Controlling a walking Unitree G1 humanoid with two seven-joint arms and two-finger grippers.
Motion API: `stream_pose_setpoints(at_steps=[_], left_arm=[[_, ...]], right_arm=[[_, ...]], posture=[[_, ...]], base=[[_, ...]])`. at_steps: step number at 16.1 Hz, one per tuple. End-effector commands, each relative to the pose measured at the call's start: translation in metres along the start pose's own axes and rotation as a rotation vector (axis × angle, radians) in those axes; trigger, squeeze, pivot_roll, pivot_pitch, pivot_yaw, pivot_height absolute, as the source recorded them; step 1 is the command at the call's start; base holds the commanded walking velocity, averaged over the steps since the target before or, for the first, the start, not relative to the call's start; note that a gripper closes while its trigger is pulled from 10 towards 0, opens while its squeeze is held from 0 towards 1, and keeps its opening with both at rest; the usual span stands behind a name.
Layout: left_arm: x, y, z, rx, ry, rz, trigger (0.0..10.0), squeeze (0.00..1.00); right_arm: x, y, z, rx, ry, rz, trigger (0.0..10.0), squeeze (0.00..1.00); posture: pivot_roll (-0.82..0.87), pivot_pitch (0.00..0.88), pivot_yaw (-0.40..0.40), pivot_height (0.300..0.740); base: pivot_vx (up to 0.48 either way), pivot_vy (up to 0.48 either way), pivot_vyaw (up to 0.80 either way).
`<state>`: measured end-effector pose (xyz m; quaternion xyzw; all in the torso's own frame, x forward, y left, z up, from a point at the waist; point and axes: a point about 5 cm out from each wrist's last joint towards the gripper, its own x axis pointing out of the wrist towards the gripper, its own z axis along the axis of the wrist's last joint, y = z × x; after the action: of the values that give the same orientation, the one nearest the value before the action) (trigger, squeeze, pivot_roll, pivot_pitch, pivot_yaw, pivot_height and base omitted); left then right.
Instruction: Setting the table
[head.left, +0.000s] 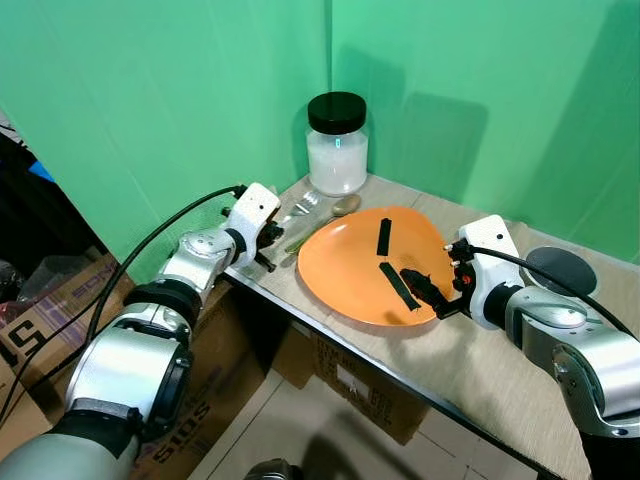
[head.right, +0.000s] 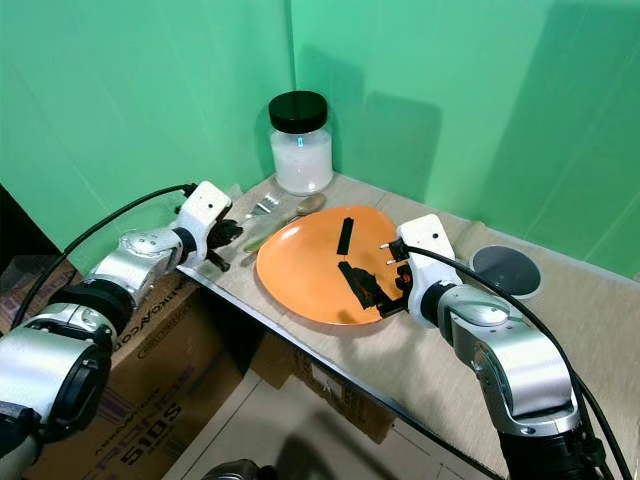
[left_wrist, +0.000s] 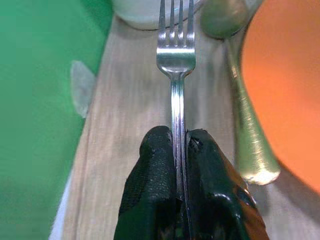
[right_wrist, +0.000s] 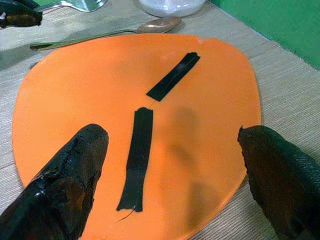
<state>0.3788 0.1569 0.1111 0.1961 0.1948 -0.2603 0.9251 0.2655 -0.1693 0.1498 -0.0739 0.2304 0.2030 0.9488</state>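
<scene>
Fork (left_wrist: 175, 75) pinched by its handle between closed fingers of left hand (left_wrist: 181, 150), tines toward jar (head.left: 337, 142), held above table (head.left: 500, 380) beside spoon (left_wrist: 240, 100). Orange plate (right_wrist: 140, 125) just right of spoon, two black tape strips on it. Right hand (right_wrist: 172, 172) spread wide over plate's near rim, holding nothing.

Green walls (head.left: 150, 90) — cardboard boxes (head.left: 200, 400) below.
</scene>
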Motion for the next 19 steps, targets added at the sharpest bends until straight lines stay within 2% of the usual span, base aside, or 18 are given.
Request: stream_pose_setpoints(at_steps=[1,2,9,11,12,13,14,17,19], left_arm=[[-0.003,0.008,0.002,0.024,0.007,0.039,10.0,0.71],[-0.003,0.010,0.003,0.017,0.001,0.059,10.0,1.00],[-0.003,0.014,0.011,-0.043,-0.068,0.128,10.0,1.00],[-0.002,0.012,0.015,-0.052,-0.086,0.113,10.0,1.00],[0.000,0.009,0.016,-0.060,-0.095,0.088,10.0,0.86],[0.001,0.006,0.017,-0.065,-0.103,0.061,10.0,0.55],[0.005,-0.005,0.022,-0.100,-0.143,-0.019,10.0,0.00],[0.007,-0.014,0.022,-0.118,-0.154,-0.082,10.0,0.00],[0.008,-0.018,0.018,-0.071,-0.125,-0.103,10.0,0.00]], right_arm=[[-0.002,0.001,0.002,-0.008,-0.001,0.002,10.0,0.00],[-0.003,0.001,0.002,-0.009,-0.001,0.001,10.0,0.00],[-0.004,0.000,0.003,-0.014,-0.003,-0.005,10.0,0.00],[-0.004,0.000,0.004,-0.013,-0.005,-0.009,10.0,0.00],[-0.004,-0.001,0.004,-0.012,-0.006,-0.011,10.0,0.00],[-0.004,-0.001,0.004,-0.013,-0.006,-0.013,10.0,0.00],[-0.004,-0.001,0.005,-0.013,-0.009,-0.015,10.0,0.00],[-0.005,-0.001,0.004,-0.011,-0.011,-0.016,10.0,0.00],[-0.005,-0.001,0.004,-0.009,-0.010,-0.019,10.0,0.00]], posture=[[-0.06,0.000,0.098,0.740],[-0.06,0.000,0.100,0.740],[-0.07,0.000,0.104,0.740],[-0.07,0.000,0.103,0.740],[-0.07,0.000,0.102,0.740],[-0.07,0.000,0.102,0.740],[-0.08,0.000,0.105,0.740],[-0.08,0.000,0.112,0.740],[-0.08,0.000,0.115,0.740]], base=[[0.000,0.000,0.00],[0.000,0.000,0.00],[0.000,0.000,0.00],[0.000,0.000,0.00],[0.000,0.000,0.00],[0.000,0.000,0.00],[0.000,0.000,0.00],[0.000,0.000,0.00],[0.000,0.000,0.00]])
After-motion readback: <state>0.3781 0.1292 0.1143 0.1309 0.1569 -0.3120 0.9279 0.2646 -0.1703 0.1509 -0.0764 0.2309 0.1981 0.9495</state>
